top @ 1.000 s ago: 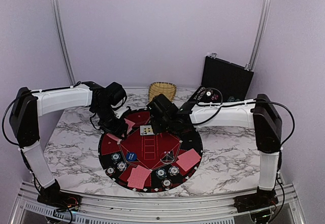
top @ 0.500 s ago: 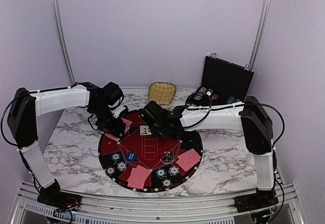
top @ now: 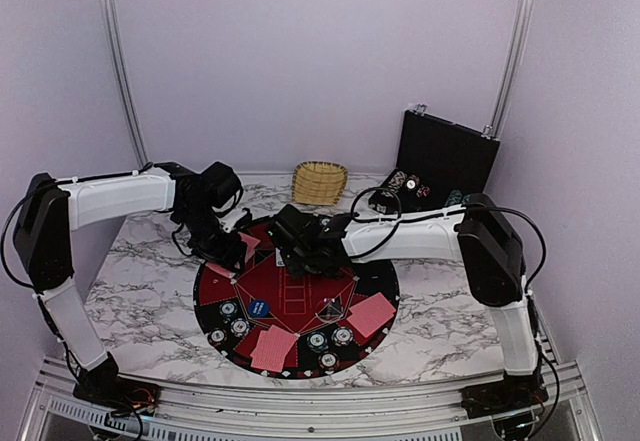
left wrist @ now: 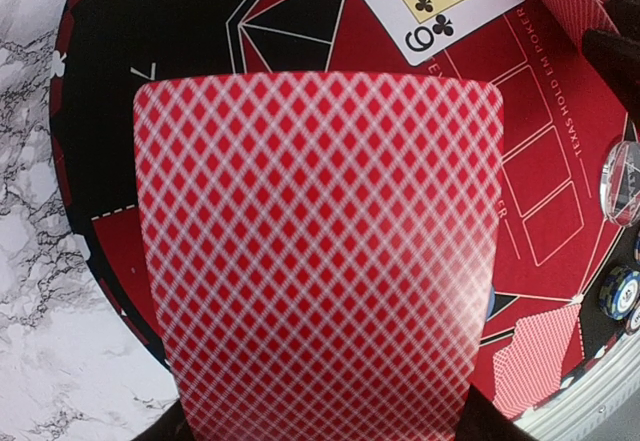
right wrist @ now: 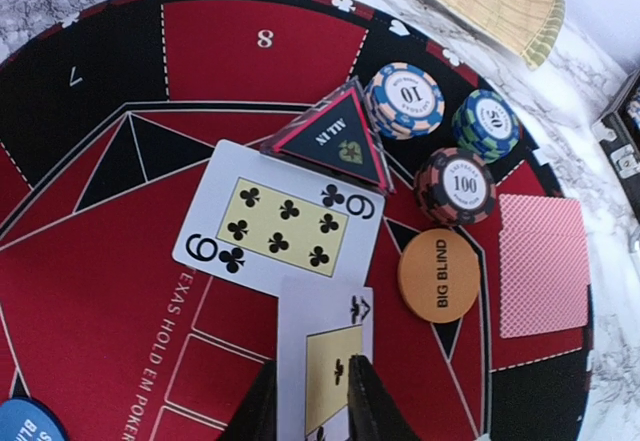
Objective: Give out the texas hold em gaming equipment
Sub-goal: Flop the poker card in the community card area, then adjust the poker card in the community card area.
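1. Cards [top: 275, 347] with red backs lie face down at the lower edge of a round black-and-red mat [top: 385, 276], mid-frame on the marble table [top: 140, 261] in the top view. Round chips [top: 240, 327] cluster beside them, and a blue disc [top: 260, 309] sits left of centre. The left end effector [top: 232, 256] and right end effector [top: 292, 258] hover close together over the mat's upper part.
2. In the left wrist view, the left end effector [left wrist: 320, 427] is closed on a held card [left wrist: 320, 251]. Its red back with a white diamond lattice fills mid-frame. A six of clubs [left wrist: 432, 1] lies face up at the top right.
3. In the right wrist view, the right end effector [right wrist: 315, 403] has its fingers [right wrist: 262, 409] slightly parted at bottom centre. A face-up card [right wrist: 322, 351] is held between them. Above it are the six of clubs, a triangular ALL IN marker [right wrist: 335, 136] and three striped chips. An orange BIG BLIND disc [right wrist: 438, 274] is at right.
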Tool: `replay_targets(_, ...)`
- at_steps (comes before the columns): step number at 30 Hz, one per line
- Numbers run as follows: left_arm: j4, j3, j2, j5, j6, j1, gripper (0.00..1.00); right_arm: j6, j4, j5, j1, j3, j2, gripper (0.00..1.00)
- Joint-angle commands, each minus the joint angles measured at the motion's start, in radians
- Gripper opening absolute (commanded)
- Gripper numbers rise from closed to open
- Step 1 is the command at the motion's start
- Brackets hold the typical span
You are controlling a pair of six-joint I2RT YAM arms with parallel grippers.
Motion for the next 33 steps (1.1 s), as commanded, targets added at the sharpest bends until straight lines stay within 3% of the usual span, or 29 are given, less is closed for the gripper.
replay_targets(1, 0.008, -0.010, -0.041, 0.015, 0.009, 0.008, 0.42, 0.011, 0.036, -0.112, 0.008, 0.046, -0.001, 0.28)
replay_targets(9, 0.010, -0.019, -0.048, 0.016, 0.011, 0.010, 0.42, 0.029, 0.124, -0.327, -0.020, 0.000, -0.061, 0.44)
replay_targets(15, 0.011, -0.022, -0.048, 0.023, 0.011, 0.010, 0.42, 0.064, 0.228, -0.517, -0.123, -0.170, -0.178, 0.56)
replay_targets(19, 0.011, -0.019, -0.048, 0.028, 0.014, 0.010, 0.42, 0.074, 0.345, -0.760, -0.209, -0.318, -0.246, 0.63)
replay_targets(21, 0.011, -0.019, -0.047, 0.028, 0.013, 0.010, 0.42, 0.060, 0.351, -0.804, -0.234, -0.353, -0.260, 0.66)
replay_targets(25, 0.011, -0.019, -0.047, 0.030, 0.011, 0.010, 0.42, 0.055, 0.386, -0.948, -0.277, -0.417, -0.270, 0.68)
replay_targets(33, 0.011, -0.017, -0.048, 0.033, 0.010, 0.010, 0.42, 0.080, 0.445, -1.014, -0.251, -0.432, -0.223, 0.70)
